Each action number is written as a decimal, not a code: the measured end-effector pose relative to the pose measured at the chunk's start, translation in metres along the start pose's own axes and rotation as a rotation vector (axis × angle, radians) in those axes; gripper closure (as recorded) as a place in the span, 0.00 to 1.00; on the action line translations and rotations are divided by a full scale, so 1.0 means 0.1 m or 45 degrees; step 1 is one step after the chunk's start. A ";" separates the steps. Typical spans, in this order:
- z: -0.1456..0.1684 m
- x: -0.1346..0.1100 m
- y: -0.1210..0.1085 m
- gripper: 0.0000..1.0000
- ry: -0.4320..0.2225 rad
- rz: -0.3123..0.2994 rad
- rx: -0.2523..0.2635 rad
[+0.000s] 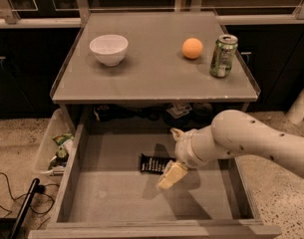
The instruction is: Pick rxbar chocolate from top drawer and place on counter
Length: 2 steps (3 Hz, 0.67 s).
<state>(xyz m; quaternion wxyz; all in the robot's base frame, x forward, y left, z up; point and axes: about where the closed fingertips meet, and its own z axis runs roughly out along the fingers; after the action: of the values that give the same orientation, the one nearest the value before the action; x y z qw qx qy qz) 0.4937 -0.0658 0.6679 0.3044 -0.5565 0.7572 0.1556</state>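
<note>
The rxbar chocolate is a small flat bar in a black wrapper with pale lettering. It lies flat near the middle of the top drawer floor. The top drawer is a wide, shallow grey box, pulled open below the counter, a flat grey rectangular top. The claw is inside the drawer, just beside one end of the bar. Whether it touches the bar cannot be determined.

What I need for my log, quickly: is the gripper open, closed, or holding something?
Gripper: open; it hangs in the drawer beside the chocolate bar.
</note>
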 end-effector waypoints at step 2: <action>0.51 0.29 -0.03 0.00 0.041 -0.092 -0.080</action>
<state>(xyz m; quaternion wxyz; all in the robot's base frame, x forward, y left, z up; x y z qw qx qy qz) 0.5056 -0.0597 0.6107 0.2801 -0.5952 0.7361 0.1592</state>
